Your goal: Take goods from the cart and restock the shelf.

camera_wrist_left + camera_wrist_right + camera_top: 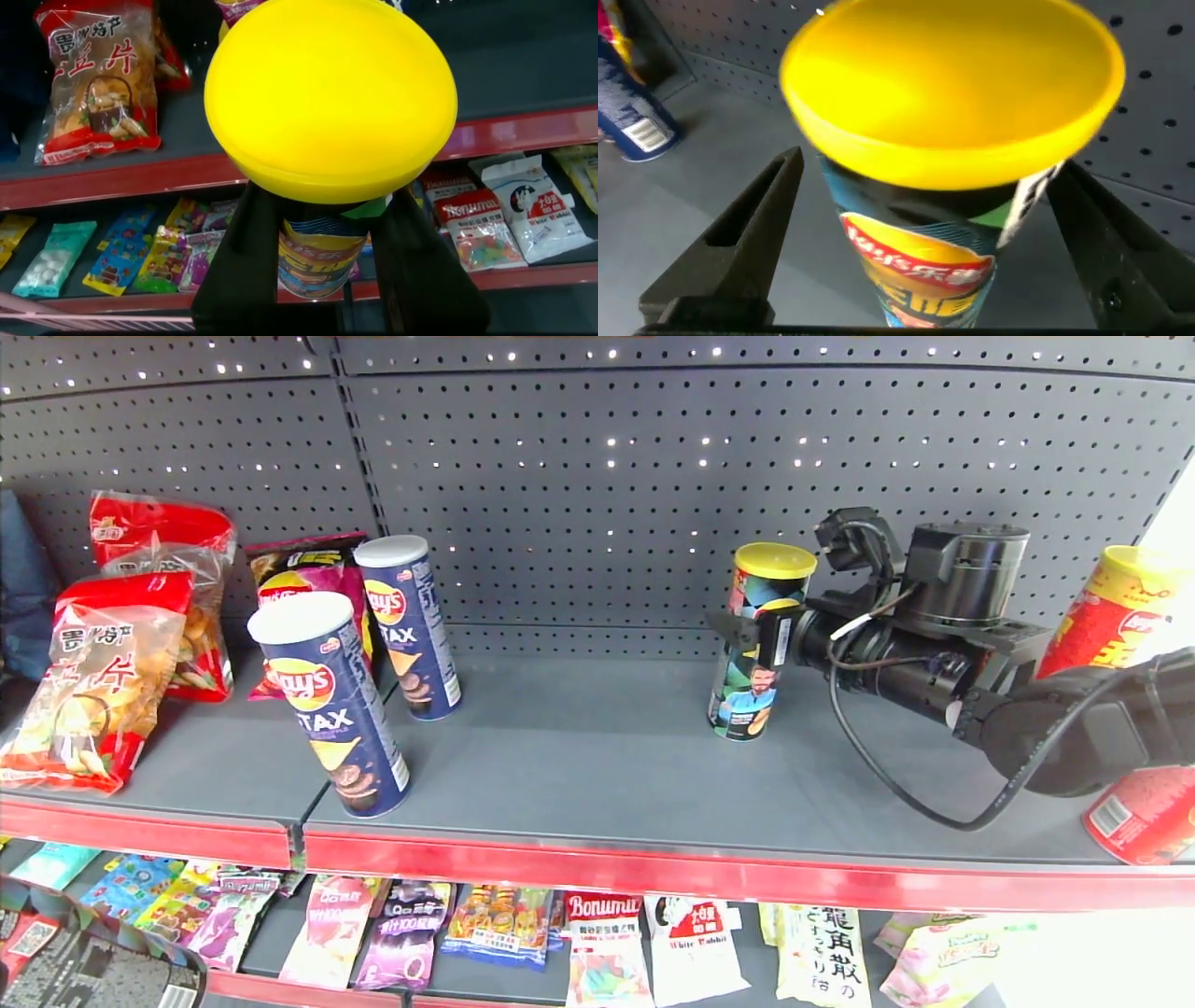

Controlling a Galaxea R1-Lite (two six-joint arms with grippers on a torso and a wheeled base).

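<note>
Counting first: we get three yellow-lidded cans, one per arm and one more. Also two blue cans (329, 709) with white lids, two red snack bags (93, 672) and one dark chip bag (308, 569), all at the left of the shelf (597, 756). The third yellow-lidded can, a red one, stands at the far right. More red can body shows below the right arm (1074, 728); one can or two, we cannot tell. The level below has a row of candy bags (597, 943), too overlapped to count.

The shelf can (747, 695) stands mid-shelf on its base, long axis near vertical, lid up, well apart from the blue cans. The right gripper (758, 627) sits around its upper half just under the lid; it is open, not yet clamped.

The held can (329, 89) hangs in front of the shelf's red edge, lid toward the wrist camera, long axis running away from it. The left gripper (325, 219) is closed onto it, dark fingers (248, 266) against both sides of the body.

Head view gives the shelf can's side and footing; right wrist view gives its lid face-on and the label beneath.
</note>
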